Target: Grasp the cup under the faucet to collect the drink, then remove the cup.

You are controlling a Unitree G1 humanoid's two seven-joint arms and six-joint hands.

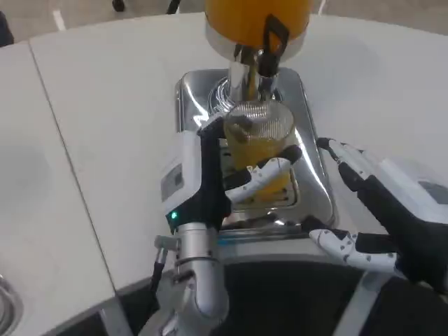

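I see my left robot hand (210, 178) raised upright on its silver forearm, fingers curled in a grip; my right robot hand (381, 217) waits, fingers spread.

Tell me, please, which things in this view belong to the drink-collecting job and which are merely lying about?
Part of the job:
- clear cup, partly filled with orange drink, gripped by the left hand
- faucet above the cup
- orange dispenser tank
- steel drip tray under the cup

Standing by or lying about:
- right hand, open, beside the tray
- white table
- metal rim at the lower left edge
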